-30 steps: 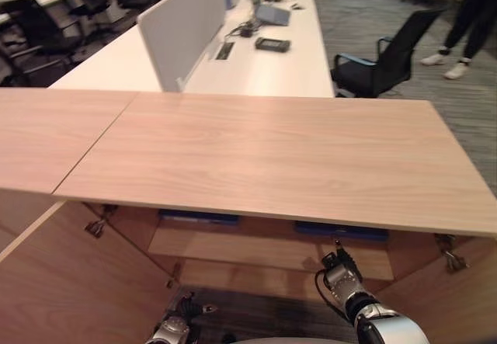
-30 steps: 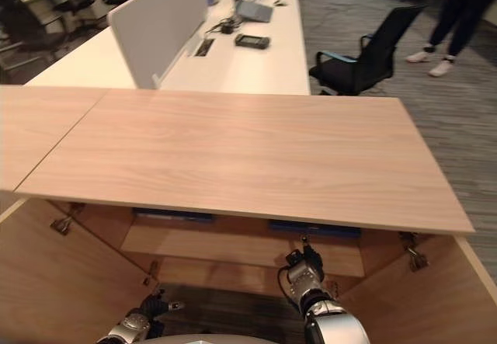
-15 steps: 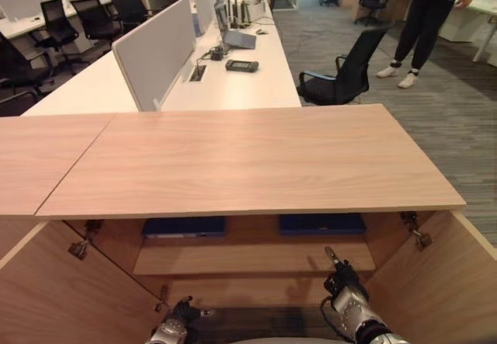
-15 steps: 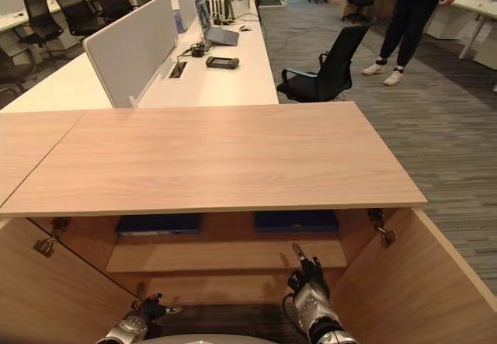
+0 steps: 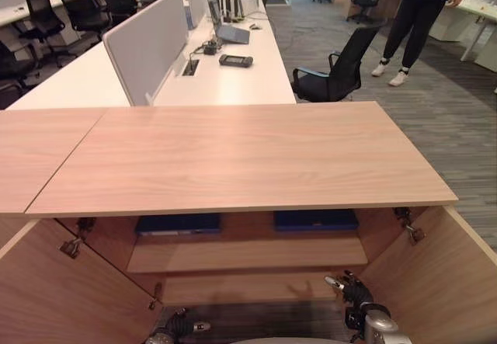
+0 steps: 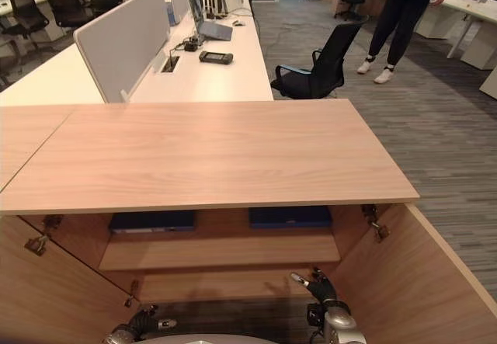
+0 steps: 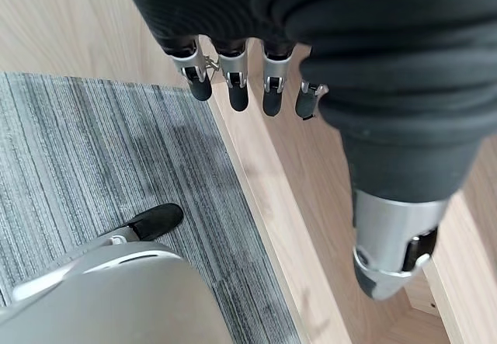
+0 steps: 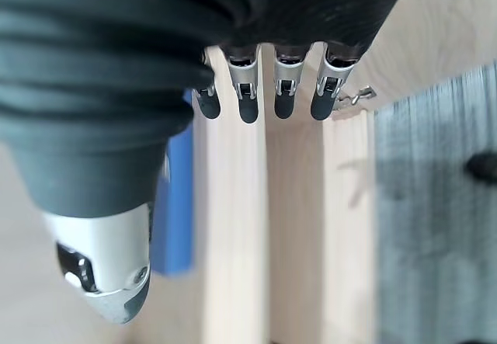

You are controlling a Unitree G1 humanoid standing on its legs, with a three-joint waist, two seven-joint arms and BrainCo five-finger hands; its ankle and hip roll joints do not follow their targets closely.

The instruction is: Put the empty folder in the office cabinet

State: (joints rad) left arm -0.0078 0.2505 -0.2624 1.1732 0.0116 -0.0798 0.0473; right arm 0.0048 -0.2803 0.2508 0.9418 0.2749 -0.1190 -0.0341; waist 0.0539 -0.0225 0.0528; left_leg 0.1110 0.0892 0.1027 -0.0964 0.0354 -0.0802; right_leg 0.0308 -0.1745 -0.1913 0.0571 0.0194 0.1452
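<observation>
Two dark blue folders lie flat on the upper shelf of the open cabinet, one on the left (image 5: 178, 224) and one on the right (image 5: 316, 220). My right hand (image 5: 353, 293) hangs low in front of the lower shelf (image 5: 248, 286), below the right folder and apart from it. Its fingers (image 8: 248, 103) are straight and hold nothing. In the right wrist view the blue folder (image 8: 177, 204) shows past the thumb. My left hand (image 5: 182, 327) is down by the cabinet's floor on the left, with straight fingers (image 7: 233, 88) and nothing in it.
The cabinet's wooden top (image 5: 241, 154) overhangs the shelves. Both doors stand swung out, left (image 5: 54, 290) and right (image 5: 450, 282). Behind are a white desk (image 5: 225, 80) with a divider, a black chair (image 5: 334, 72), and a person (image 5: 423, 10) standing far right.
My right hand has moved back from the shelf edge. The camera has lifted and shifted, so both folders show more fully. The left hand has barely moved.
</observation>
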